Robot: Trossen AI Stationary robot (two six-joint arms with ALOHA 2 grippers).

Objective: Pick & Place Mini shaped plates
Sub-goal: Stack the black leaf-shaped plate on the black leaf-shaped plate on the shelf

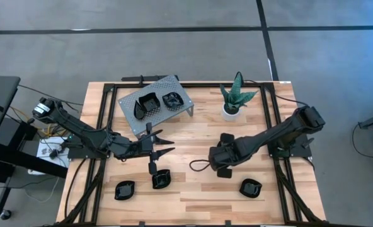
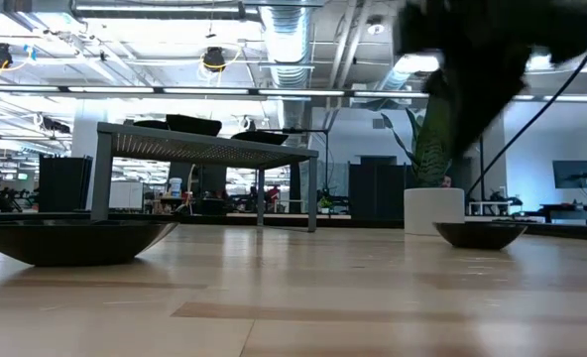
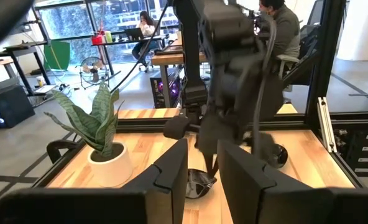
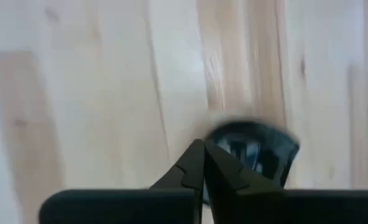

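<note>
High view: my right gripper [image 1: 223, 165], fingers pressed together, hovers mid-table; my left gripper [image 1: 163, 143] is spread. Glossy black mini shaped plates [image 1: 162, 179] lie at six o'clock, three on the stand [image 1: 180, 86].

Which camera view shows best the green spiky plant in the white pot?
The left wrist view: the green spiky plant in its white pot stands whole, close and unblocked. The high view shows it small from above, beside the grey perforated metal stand. The low view shows its pot, with a dark arm hiding the leaves. The right wrist view lacks it.
</note>
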